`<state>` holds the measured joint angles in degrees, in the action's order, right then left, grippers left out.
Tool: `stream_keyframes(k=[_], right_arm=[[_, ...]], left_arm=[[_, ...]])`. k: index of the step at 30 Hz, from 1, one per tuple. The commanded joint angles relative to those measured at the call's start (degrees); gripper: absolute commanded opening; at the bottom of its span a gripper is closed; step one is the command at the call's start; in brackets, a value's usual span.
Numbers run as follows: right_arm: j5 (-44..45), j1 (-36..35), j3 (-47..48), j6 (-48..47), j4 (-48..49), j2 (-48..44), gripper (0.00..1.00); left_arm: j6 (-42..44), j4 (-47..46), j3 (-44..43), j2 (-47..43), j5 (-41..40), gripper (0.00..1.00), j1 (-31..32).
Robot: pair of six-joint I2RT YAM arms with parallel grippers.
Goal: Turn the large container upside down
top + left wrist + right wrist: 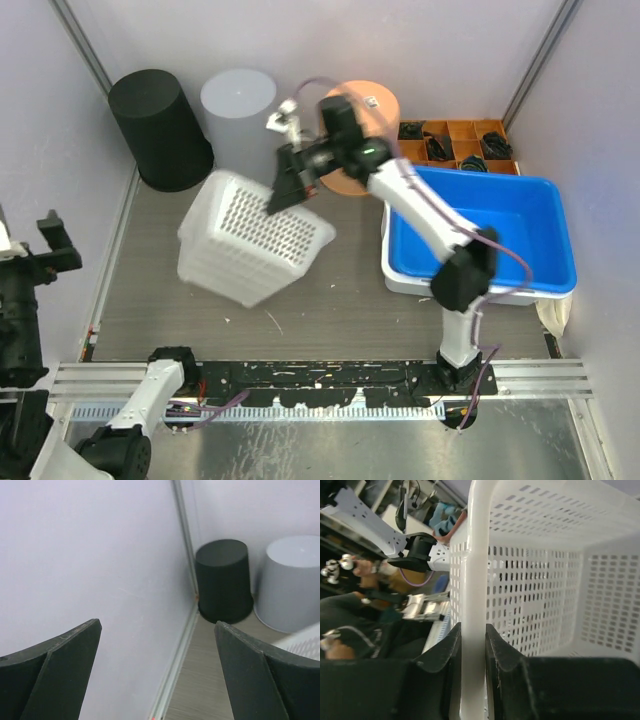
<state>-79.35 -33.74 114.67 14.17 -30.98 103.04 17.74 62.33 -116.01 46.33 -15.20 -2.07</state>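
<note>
The right gripper (pixel 472 640) is clenched on the rim of the large white basket (pixel 250 240), with one finger on each side of the rim. The basket is tilted above the middle of the surface (pixel 340 290), to the left of the blue tub (pixel 480 225). The left gripper (pixel 157 624) is spread wide and grasps nothing; it faces the wall near the black bin (pixel 223 580).
</note>
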Motion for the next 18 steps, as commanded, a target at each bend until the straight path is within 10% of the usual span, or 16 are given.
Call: stream_keyframes(k=[1, 9, 10, 13, 18], right_arm=[[-11.7, -10.6, 5.8, 14.3, 19.6, 6.4, 0.01], [-9.2, -15.3, 34.9, 18.7, 14.3, 35.8, 0.01], [-7.5, -15.5, 34.1, 25.2, 21.6, 36.7, 0.01], [10.9, -11.6, 17.4, 89.9, 101.4, 41.5, 0.01], [20.1, -6.8, 14.9, 95.8, 102.0, 48.5, 0.01]], left_arm=[[3.9, 0.3, -0.8, 1.5, -9.1, 1.0, 1.6], [9.2, -1.8, 9.3, -2.4, -14.0, 1.0, 2.0], [9.8, -2.2, 10.3, -2.5, -14.4, 1.0, 2.1], [11.1, -3.8, 13.0, -2.4, -14.9, 1.0, 2.1], [11.8, -5.7, 15.8, -1.4, -14.2, 1.0, 2.1]])
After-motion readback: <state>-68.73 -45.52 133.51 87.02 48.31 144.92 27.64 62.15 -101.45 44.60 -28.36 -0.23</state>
